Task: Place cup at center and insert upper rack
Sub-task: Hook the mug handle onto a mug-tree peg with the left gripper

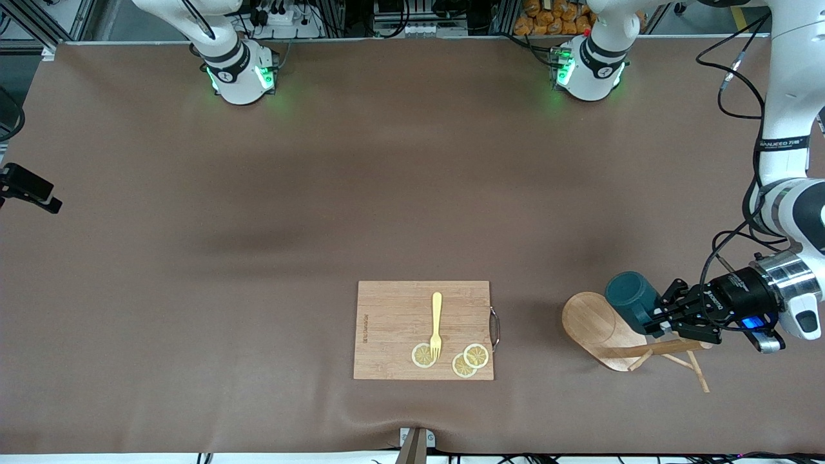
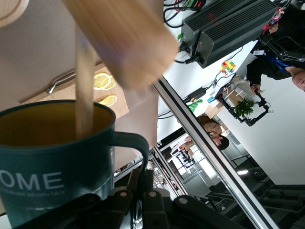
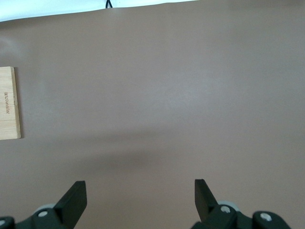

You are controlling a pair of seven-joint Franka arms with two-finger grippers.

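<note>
The dark teal cup (image 1: 630, 298) is tipped on its side at the left arm's end of the table, against the bamboo upper rack (image 1: 596, 325), which stands upright on its base with its pegs (image 1: 696, 370) pointing toward the left arm. My left gripper (image 1: 657, 314) is shut on the cup's handle (image 2: 138, 143). In the left wrist view the cup (image 2: 52, 157) shows its mustard inside, one thin peg (image 2: 86, 81) reaches into its mouth, and the rack's post (image 2: 119, 38) is above it. My right gripper (image 3: 140, 195) is open and empty above bare table; its fingers show at the far left edge of the front view.
A rectangular wooden cutting board (image 1: 393, 322) with a metal handle lies near the table's front edge at the middle. On it are a yellow fork (image 1: 437, 325) and three lemon slices (image 1: 467, 359). The board's edge shows in the right wrist view (image 3: 9, 102).
</note>
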